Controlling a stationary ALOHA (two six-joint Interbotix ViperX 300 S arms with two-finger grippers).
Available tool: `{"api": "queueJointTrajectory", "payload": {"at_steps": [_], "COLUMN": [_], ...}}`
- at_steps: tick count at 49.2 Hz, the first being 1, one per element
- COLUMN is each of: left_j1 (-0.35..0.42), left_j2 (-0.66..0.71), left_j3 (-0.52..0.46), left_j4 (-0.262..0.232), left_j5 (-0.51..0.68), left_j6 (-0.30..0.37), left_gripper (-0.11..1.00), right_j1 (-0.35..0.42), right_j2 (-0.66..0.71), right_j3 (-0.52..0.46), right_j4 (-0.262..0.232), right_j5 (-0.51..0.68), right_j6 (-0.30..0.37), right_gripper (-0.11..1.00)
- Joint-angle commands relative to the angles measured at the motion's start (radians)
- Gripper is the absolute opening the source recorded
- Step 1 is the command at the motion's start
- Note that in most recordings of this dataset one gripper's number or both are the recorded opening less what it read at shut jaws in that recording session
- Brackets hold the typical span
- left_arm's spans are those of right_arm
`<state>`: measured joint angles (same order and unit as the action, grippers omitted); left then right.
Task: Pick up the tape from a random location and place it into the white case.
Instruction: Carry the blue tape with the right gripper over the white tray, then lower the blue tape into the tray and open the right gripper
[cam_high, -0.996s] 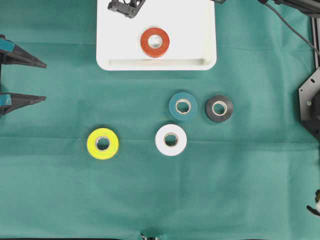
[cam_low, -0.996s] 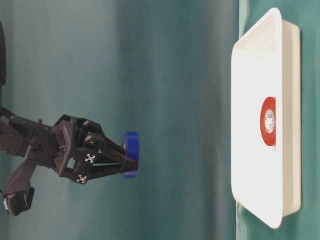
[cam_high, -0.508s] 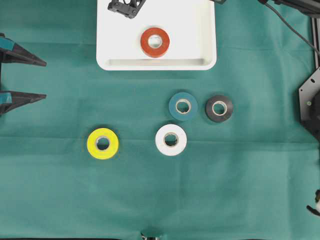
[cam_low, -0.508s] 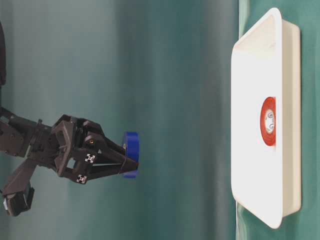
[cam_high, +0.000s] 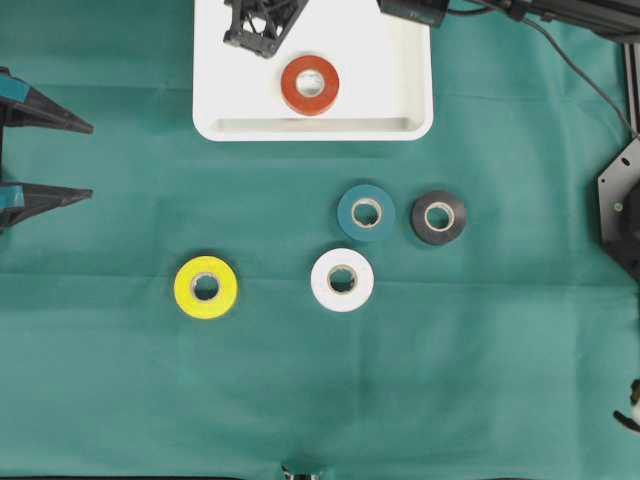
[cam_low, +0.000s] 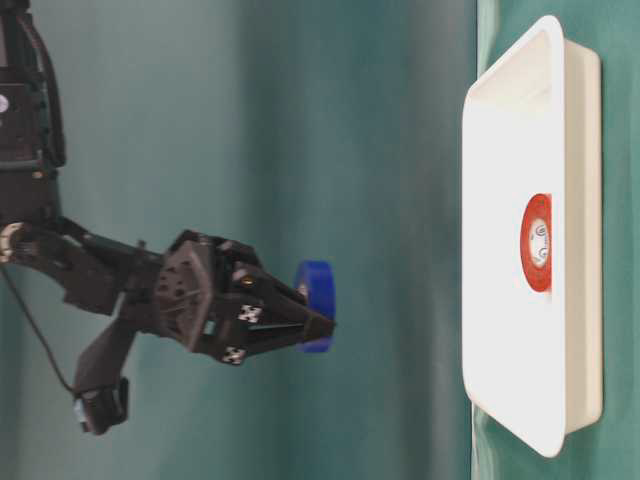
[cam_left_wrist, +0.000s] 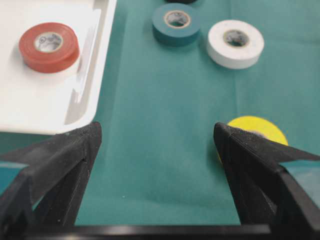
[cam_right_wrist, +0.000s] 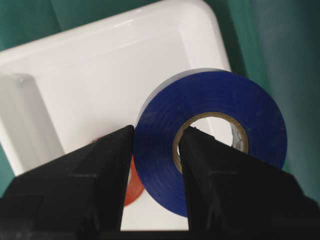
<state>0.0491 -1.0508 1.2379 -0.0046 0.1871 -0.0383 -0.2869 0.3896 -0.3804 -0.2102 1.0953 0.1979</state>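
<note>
Above far edge of white case (cam_low: 580, 250), right gripper (cam_low: 312, 325) pinches blue tape roll (cam_low: 316, 291) through rim, clear of case floor. Case lies directly beneath claw. Left gripper (cam_high: 85, 160) spread wide, well apart at desk's left edge.

From overhead I only get part of my right gripper (cam_high: 262, 28); the top edge cuts off the rest, and the blue tape (cam_low: 316, 292) it carries is hidden there. The white case (cam_high: 312, 127) also runs off the top. My right wrist camera shows the red tape (cam_right_wrist: 131, 185) mostly behind a gripper finger. A finger (cam_left_wrist: 260, 165) covers part of the yellow tape (cam_left_wrist: 256, 126).
</note>
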Motion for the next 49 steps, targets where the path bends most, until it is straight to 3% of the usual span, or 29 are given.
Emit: {"api": "queueJointTrajectory", "payload": {"at_steps": [1, 29, 49], "left_j1": [0.002, 0.002, 0.002], "left_j2": [0.011, 0.009, 0.009], "left_j3": [-0.008, -0.005, -0.003], "left_j4": [-0.002, -0.002, -0.002], "left_j5": [-0.008, -0.009, -0.011], "left_j6": [-0.002, -0.002, -0.003], "left_gripper": [0.98, 0.98, 0.98], "right_j1": [-0.002, 0.002, 0.021], "right_j2": [-0.041, 0.038, 0.147], "right_j3": [0.025, 0.241, 0.272], "right_j4": [0.006, 0.02, 0.018], "right_j5": [-0.044, -0.344, -0.459], "right_j6": [0.008, 0.11, 0.129], "right_gripper": [0.32, 0.32, 0.32]}}
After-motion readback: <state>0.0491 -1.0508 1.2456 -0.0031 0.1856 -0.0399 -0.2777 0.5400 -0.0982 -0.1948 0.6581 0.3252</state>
